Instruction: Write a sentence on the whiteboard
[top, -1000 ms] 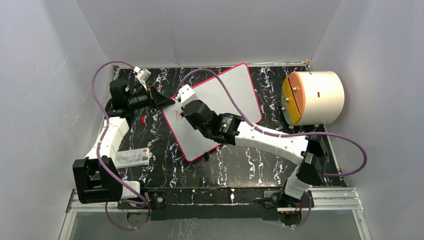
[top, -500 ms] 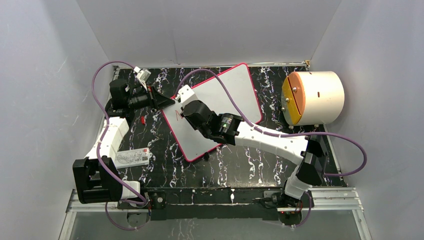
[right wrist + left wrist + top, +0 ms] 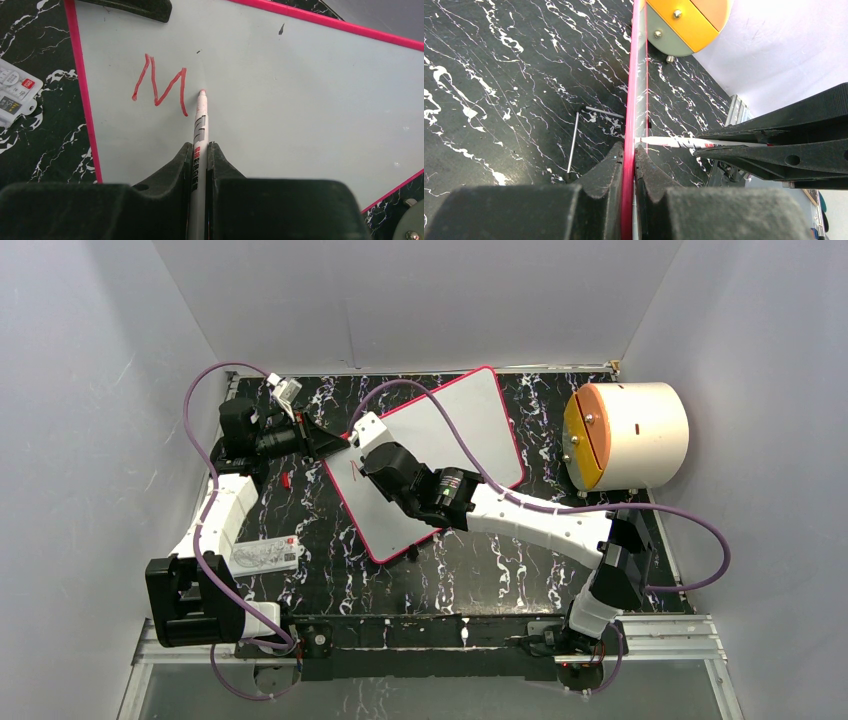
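Note:
The whiteboard point(image 3: 455, 425), white with a red-pink rim, is held up slanted above the black marble table. My left gripper point(image 3: 338, 443) is shut on its left rim point(image 3: 629, 125), with one finger on each face of the board. My right gripper point(image 3: 200, 147) is shut on a white marker point(image 3: 200, 125). It is over the board's left part point(image 3: 300, 90). The marker's red tip point(image 3: 202, 92) is at the board surface, just right of a red handwritten "M" point(image 3: 160, 92). That letter is all of the sentence that shows. The marker point(image 3: 674, 142) also shows side-on in the left wrist view.
A small printed card point(image 3: 266, 554) lies by the left arm. A cream drum with an orange face point(image 3: 625, 435) stands at the right. A small red piece point(image 3: 286, 480) lies left of the board. An Allen key point(image 3: 572, 142) lies near the board's lower edge.
The right wrist has stayed almost still over the board with the marker. The left gripper and the board have stayed put.

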`<action>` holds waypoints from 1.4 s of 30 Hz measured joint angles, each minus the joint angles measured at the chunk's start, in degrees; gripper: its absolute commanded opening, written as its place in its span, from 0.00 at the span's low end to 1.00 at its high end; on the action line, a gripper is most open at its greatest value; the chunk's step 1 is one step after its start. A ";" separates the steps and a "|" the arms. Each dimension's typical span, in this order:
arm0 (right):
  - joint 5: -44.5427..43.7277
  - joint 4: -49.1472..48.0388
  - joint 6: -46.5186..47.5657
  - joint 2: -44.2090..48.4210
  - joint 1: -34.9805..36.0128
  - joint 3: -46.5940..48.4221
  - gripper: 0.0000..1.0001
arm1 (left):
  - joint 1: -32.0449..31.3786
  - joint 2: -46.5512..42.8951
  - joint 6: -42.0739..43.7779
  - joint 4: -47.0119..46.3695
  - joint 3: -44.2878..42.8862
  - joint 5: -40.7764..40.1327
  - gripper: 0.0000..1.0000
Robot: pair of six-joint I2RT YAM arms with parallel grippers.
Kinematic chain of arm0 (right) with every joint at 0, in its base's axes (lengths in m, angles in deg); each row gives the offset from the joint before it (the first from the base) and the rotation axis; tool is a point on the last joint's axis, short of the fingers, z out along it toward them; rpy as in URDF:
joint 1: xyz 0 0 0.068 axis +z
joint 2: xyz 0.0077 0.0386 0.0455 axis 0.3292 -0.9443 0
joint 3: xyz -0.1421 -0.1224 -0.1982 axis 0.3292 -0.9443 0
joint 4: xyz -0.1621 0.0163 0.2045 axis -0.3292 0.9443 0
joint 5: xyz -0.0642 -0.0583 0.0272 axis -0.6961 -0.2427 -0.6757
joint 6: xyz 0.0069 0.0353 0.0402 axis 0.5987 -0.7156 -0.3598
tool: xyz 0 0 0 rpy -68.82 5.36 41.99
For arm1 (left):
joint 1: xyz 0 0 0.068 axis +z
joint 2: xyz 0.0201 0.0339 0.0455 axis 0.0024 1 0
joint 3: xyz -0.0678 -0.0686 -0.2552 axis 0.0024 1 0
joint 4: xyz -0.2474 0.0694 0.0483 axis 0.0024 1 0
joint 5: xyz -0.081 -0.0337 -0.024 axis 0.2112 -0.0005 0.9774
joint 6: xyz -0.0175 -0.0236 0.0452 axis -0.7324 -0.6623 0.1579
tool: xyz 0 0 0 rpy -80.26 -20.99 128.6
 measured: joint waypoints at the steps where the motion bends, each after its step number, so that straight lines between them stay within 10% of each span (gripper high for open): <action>1: 0.00 0.00 0.02 0.00 0.00 0.00 0.00 | 0.00 0.00 0.00 0.00 0.00 0.00 0.00; 42: 2.01 3.13 -0.96 0.02 0.35 -0.87 0.00 | 0.00 0.24 0.00 -0.07 -0.09 0.00 0.00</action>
